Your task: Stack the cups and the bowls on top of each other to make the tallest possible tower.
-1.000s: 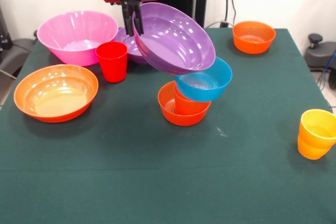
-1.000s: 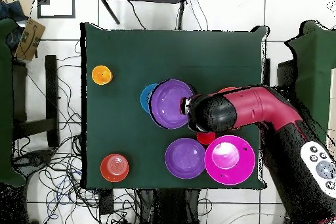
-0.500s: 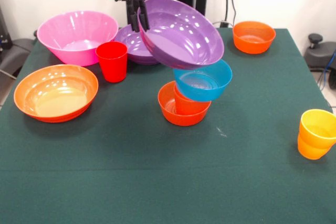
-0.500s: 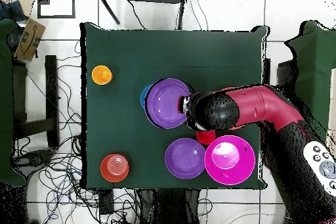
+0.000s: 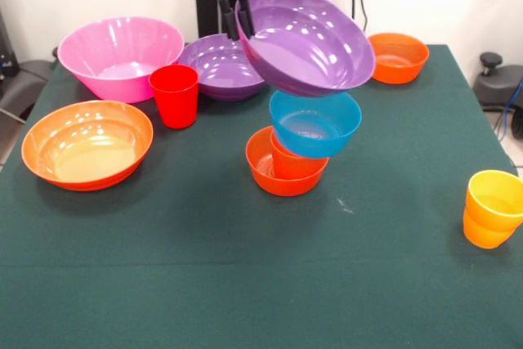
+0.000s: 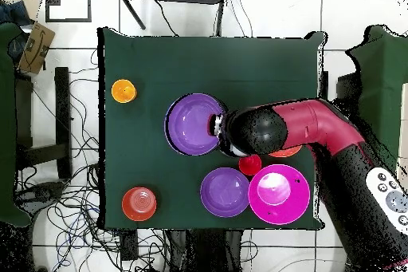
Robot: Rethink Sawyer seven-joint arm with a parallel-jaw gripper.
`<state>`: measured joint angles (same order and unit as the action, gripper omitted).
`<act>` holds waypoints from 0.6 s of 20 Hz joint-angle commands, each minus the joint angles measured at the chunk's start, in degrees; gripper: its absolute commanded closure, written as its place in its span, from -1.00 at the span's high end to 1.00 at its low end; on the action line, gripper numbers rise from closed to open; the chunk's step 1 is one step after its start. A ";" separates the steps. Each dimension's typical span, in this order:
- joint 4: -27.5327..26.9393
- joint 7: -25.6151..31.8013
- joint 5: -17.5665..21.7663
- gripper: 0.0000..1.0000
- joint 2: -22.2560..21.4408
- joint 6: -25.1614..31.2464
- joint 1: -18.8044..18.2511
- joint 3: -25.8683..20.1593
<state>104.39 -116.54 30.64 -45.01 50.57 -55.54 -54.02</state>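
Clearly clamped on the near-left rim of a wide purple bowl (image 5: 306, 38): gripper (image 5: 232, 12) with one finger inside the wall and one outside, bowl tilted and hanging over the tower. Below it, a blue bowl (image 5: 315, 123) perched on an orange cup (image 5: 286, 163), itself seated in a small orange bowl (image 5: 278, 171) on the green table (image 5: 245, 284). Cannot tell whether purple touches blue; close, at least. Seen from above, covers the blue one almost entirely (image 6: 194, 124).

Probably light, stiff, glossy plastic, so slippery under a thin pinch and apt to swing about the grip. Best held at the rim, as now; no other hold on so shallow a shape. Likely to slide off if let go while tilted, and to tip the already leaning blue bowl; wants levelling and centring first.

Elsewhere: second purple bowl (image 5: 219, 65), pink bowl (image 5: 121, 55), large orange bowl (image 5: 87, 143), red cup (image 5: 174, 95), yellow-orange cup (image 5: 493, 208), another small orange bowl (image 5: 396, 55).
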 commanded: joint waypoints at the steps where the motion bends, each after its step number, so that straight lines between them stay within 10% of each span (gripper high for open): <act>1: 1.12 11.90 -0.64 -1.00 3.73 -0.85 0.63 -2.73; 12: 2.62 10.31 3.95 -1.00 6.53 -8.58 -0.19 -3.08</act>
<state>104.67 -116.54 30.83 -41.40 48.12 -55.67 -55.89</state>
